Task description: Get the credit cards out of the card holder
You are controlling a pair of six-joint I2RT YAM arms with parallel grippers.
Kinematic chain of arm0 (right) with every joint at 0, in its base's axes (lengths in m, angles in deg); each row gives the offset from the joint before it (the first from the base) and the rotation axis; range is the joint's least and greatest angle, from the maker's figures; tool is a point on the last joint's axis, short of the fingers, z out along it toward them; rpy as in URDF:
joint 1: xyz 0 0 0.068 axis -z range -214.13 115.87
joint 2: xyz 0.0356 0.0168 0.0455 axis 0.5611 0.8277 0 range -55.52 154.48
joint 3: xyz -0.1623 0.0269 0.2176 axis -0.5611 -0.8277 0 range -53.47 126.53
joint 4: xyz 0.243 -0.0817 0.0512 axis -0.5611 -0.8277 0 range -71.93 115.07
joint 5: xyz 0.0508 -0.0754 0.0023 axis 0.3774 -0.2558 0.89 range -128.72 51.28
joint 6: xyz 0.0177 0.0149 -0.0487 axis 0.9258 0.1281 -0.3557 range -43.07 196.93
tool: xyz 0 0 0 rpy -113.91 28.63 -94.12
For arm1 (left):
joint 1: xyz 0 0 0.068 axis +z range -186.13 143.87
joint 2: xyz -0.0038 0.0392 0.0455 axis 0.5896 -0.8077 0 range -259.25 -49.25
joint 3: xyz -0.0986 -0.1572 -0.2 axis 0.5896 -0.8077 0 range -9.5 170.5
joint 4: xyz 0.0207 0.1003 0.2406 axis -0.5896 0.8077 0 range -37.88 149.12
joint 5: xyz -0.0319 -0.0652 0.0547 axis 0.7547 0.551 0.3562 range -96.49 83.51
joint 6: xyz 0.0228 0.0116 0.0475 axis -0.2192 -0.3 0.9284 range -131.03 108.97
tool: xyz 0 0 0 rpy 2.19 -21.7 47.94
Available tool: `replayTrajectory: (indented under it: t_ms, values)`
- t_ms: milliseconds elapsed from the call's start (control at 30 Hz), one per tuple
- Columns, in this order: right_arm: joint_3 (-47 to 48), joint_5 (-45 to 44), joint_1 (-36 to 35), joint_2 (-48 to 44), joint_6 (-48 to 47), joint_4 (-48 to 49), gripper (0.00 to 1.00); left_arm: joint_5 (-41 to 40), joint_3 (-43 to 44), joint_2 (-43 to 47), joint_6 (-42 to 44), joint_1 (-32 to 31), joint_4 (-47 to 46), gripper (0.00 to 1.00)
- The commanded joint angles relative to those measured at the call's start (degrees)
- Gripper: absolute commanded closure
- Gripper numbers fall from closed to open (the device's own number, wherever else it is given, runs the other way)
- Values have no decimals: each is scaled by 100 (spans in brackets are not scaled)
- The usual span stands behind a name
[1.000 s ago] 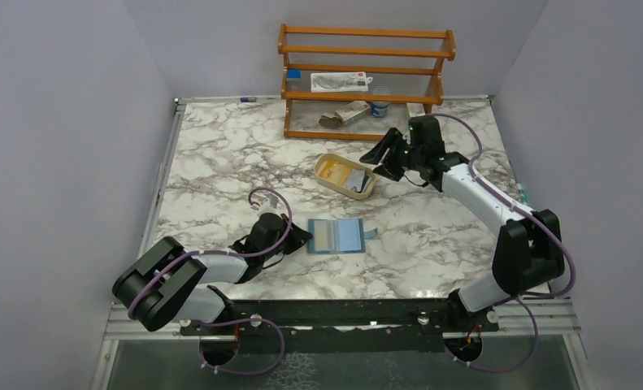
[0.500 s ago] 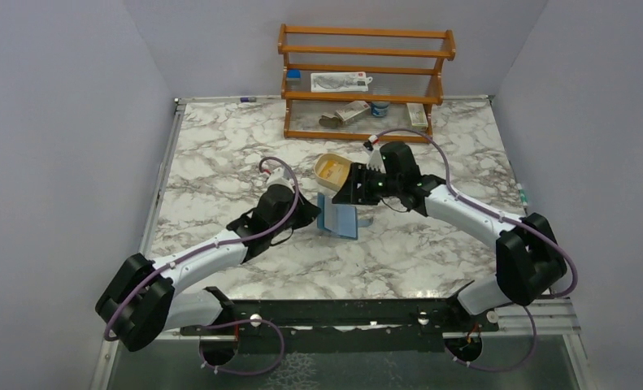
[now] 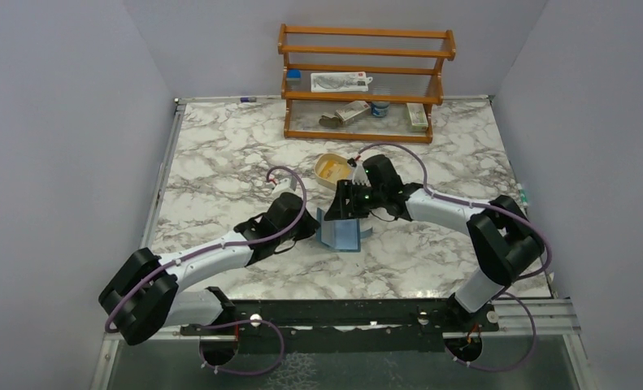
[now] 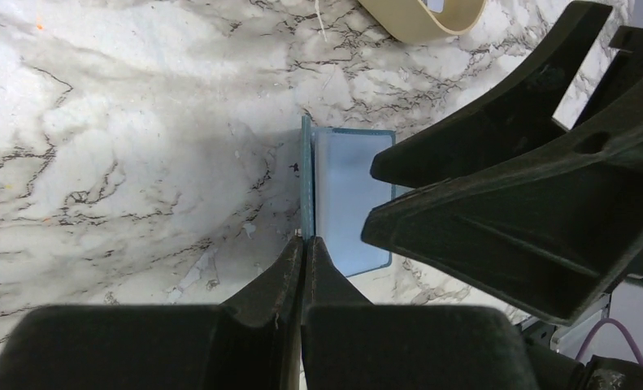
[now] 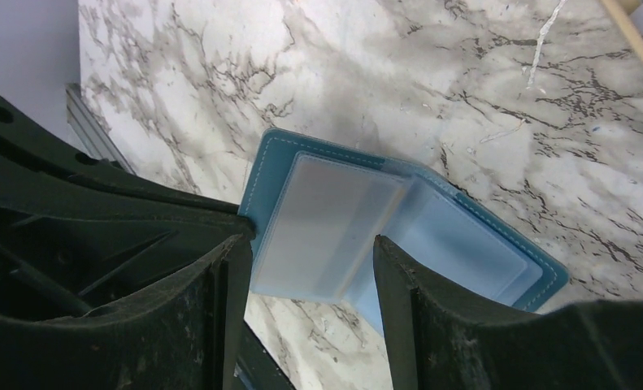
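wooden rack (image 3: 365, 80), oval tan tray (image 3: 332, 168), marble table (image 3: 220, 154)

In the overhead view, the right gripper (image 3: 344, 203) covers the upper part of the card holder (image 3: 340, 233), so its inside cannot be seen there. The tan tray (image 3: 330, 166) at 12 o'clock from the holder is partly hidden by the same arm, and its contents cannot be made out. Items on the wooden rack (image 3: 365, 81) are too small to identify.

In the left wrist view, the tray (image 4: 419, 16) is cut off by the top edge at 1 o'clock, and the right gripper's fingers (image 4: 497, 203) hide the holder's right side.

In the right wrist view, the pale pocket (image 5: 322, 227) is frosted; whether it holds 1 card or several cannot be told.
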Motion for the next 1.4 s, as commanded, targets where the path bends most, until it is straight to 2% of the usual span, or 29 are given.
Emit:
replayTrajectory:
  t_ms: [0,500,867,1033,1367]
  values:
    - [-7,-72,-182,309,-194,263,38,-189,40,-131,-105,-68,-87,100]
    - [373,-705,-570,914,-584,-381,38,-189,2,-288,-144,-109,-217,100]
    - [734,-2197,-908,846,-1300,-1432,37,-199,-86,-231,-131,-113,-245,100]
    - [589,-2690,-916,745,-1503,-1683,36,-193,-159,-203,-142,-113,-284,100]
    - [47,-2739,-913,603,-1361,-1664,35,-241,-351,-72,-247,-112,-297,100]
